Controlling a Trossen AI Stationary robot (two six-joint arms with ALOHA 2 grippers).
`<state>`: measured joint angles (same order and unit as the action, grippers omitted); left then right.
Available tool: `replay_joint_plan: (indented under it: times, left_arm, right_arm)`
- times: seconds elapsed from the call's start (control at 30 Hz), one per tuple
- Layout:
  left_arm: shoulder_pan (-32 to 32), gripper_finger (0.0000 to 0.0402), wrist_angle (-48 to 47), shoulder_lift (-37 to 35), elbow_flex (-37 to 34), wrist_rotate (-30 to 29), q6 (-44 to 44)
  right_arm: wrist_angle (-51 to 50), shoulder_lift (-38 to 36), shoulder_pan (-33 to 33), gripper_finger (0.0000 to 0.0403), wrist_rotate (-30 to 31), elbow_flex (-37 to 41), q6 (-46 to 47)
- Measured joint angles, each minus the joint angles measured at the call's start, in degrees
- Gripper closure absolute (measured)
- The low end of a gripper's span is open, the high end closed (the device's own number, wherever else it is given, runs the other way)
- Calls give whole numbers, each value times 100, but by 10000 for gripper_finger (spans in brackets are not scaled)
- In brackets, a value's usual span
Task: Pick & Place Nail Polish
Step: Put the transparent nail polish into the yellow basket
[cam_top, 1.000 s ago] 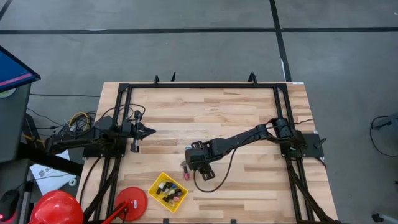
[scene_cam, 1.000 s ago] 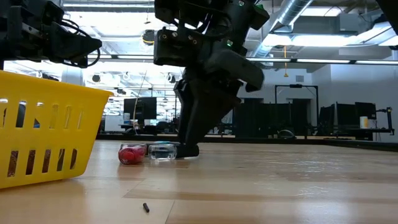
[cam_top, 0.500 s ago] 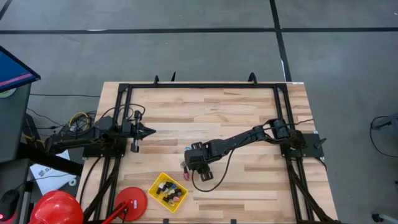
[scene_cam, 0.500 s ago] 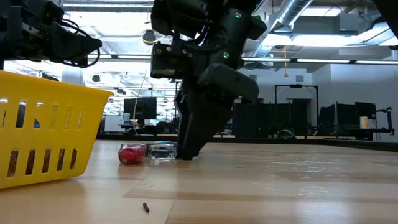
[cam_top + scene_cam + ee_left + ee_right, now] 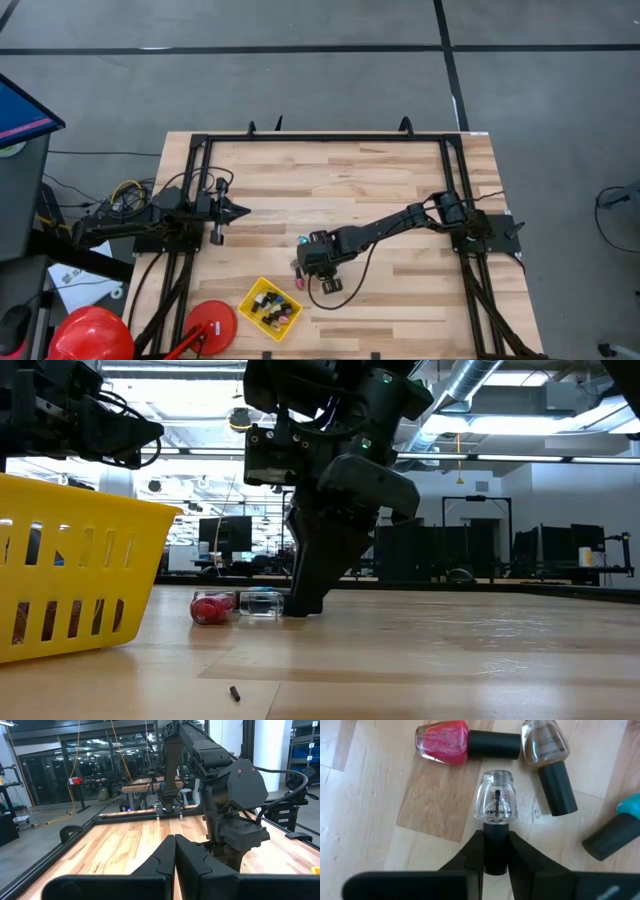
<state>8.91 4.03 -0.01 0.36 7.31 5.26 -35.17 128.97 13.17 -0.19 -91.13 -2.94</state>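
Observation:
Several nail polish bottles lie on their sides on the wooden table: a clear one [image 5: 496, 795], a red one [image 5: 442, 742], a brownish one [image 5: 545, 742] and a teal one [image 5: 630, 805], all with black caps. My right gripper [image 5: 303, 265] is down at the table, shut on the clear bottle [image 5: 262, 603]. More bottles lie in the yellow basket [image 5: 270, 308]. My left gripper [image 5: 243, 211] hovers shut, holding nothing, at the table's left side. My right gripper pinches the clear bottle's black cap [image 5: 495, 847] between its two fingers, one on each side. The fingers [image 5: 300, 600] come down from above at a slight slant. The bottle lies on its side on the table, its glass body pointing away from the fingers.
The red bottle [image 5: 210, 607] lies right beside the clear one, and the brownish and teal ones are close by. The yellow basket [image 5: 70, 560] stands near the front edge. A red helmet [image 5: 90, 335] and a red disc [image 5: 210, 322] sit at the front left. A small dark bit [image 5: 234, 692] lies on the table.
My right gripper has shut its fingers onto the clear bottle's cap while coming down to the table. The bottles have stayed where they lay.

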Motion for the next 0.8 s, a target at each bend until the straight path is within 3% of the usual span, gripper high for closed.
replay_joint_plan:
  times: [0.6,0.8]
  left_arm:
    - [0,401,7,0,0,0,0]
    - [2,401,9,0,0,0,0]
  right_arm:
    - [-1365,-557,192,356,16,52,254]
    - [-941,-1054,195,356,47,31,297]
